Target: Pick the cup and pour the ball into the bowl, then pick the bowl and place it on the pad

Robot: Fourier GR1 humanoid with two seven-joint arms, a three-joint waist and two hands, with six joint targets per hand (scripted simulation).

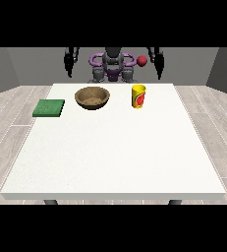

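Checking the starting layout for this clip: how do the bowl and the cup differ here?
The bowl is brown, wide and low; the cup is yellow with a red mark, narrow and taller. The bowl sits toward the view's left, nearer the green pad; the cup sits to the bowl's right. Both stand upright on the white table, open side up, with neither hand touching them.

Upright yellow cup [138, 96] beside brown bowl [92, 97]

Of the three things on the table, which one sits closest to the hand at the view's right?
The yellow cup. It stands nearest the hand at the view's right, while the brown bowl sits mid-table and the green pad lies at the far left edge.
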